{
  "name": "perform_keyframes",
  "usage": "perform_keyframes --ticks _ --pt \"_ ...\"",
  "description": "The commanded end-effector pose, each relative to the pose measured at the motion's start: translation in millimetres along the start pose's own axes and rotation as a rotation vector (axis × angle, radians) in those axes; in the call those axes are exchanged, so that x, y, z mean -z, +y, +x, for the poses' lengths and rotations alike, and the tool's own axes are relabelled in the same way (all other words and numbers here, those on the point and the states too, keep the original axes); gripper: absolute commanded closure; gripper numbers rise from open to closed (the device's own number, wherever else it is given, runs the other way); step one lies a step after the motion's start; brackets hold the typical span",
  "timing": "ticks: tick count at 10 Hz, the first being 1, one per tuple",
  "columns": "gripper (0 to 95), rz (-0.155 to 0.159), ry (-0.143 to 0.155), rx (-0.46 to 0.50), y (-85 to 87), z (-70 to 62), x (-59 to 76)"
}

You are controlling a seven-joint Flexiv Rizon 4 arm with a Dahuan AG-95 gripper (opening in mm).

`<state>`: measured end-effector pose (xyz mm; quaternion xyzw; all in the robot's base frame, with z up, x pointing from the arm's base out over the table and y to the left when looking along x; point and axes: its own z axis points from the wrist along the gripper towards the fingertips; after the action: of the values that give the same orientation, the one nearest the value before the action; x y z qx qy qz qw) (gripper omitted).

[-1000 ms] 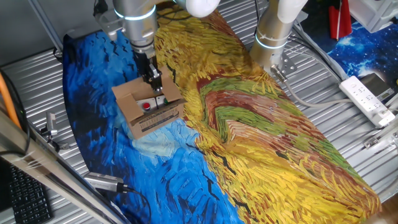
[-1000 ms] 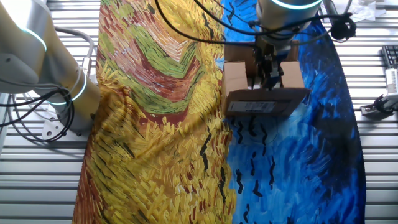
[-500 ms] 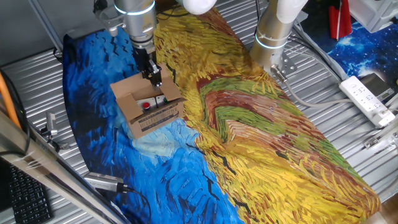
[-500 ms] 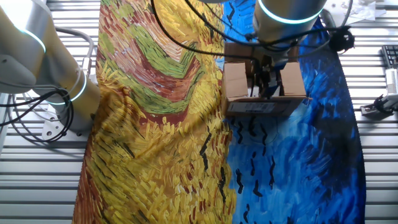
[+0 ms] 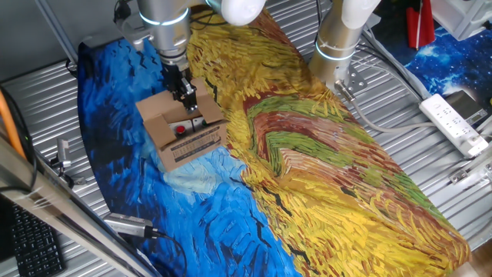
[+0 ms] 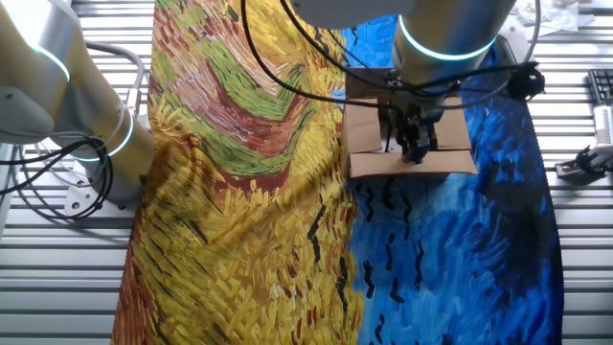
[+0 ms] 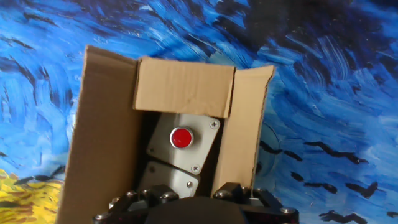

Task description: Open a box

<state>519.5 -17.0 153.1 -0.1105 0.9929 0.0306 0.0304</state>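
Brown cardboard flaps of the box are seen largely spread, and a grey device with a red button is exposed inside. The box sits near the bench's blue corner. The gripper is partly open; one flap appears left.

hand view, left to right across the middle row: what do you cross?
Blue-painted cloth → box's left flap → grey plate with red button inside the box → box's right flap → blue cloth again.
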Motion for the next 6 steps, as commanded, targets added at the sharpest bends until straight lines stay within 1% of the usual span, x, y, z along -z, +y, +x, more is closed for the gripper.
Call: perform_keyframes --ticks 1,6 --pt "38.0 0.001 -0.003 0.000 -1.2 0.0 -2.4" --pt "38.0 0.000 -0.011 0.005 -6.2 -1.7 -13.6"
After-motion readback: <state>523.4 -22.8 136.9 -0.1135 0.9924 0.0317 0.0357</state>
